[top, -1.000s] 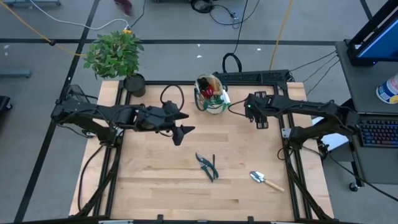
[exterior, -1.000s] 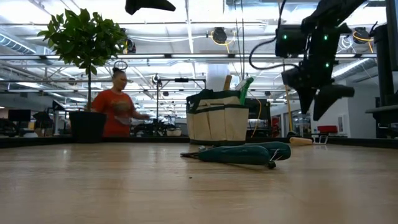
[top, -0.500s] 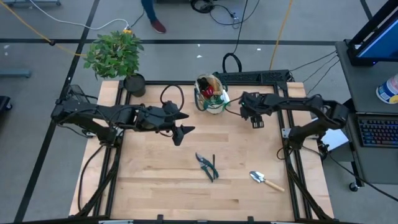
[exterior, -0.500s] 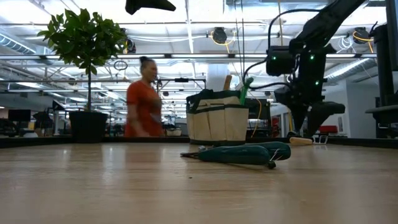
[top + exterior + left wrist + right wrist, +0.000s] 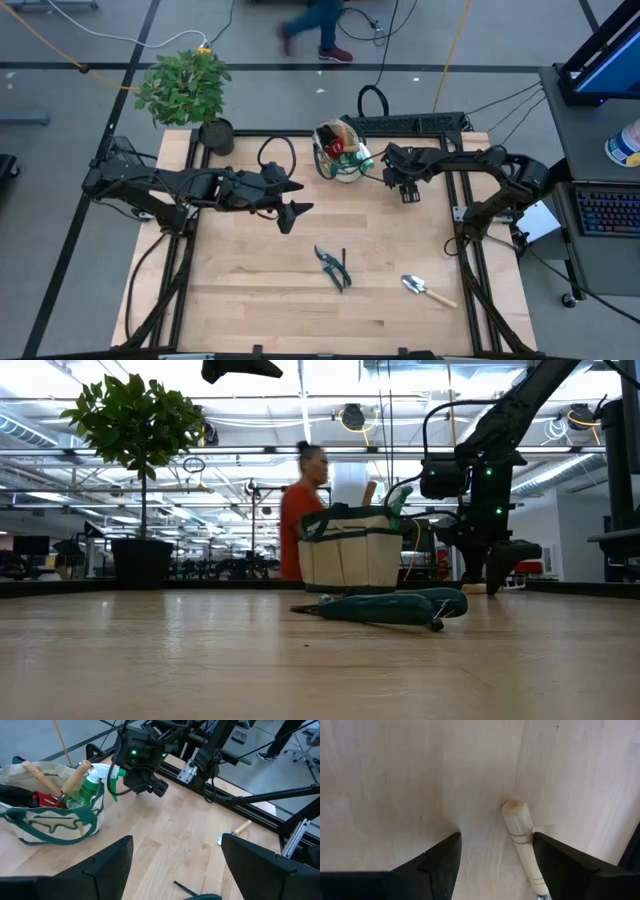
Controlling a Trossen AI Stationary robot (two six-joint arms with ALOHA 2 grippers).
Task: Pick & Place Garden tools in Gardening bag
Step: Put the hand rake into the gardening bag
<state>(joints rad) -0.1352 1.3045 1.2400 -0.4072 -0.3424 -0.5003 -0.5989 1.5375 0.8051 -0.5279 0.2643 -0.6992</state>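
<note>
Your right end effector (image 5: 404, 190), partly open and empty beside the beige fabric gardening bag (image 5: 338, 152) at upper centre, should take the light, rigid wooden-handled metal trowel (image 5: 427, 290), lower right on the desk (image 5: 250, 290), by its handle.

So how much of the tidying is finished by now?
Partly. The gardening bag already holds the spray bottle and wooden-handled tools. Neither end effector holds anything: the right end effector is beside the bag, the left end effector waits. The pruning shears and trowel remain on the table.
</note>
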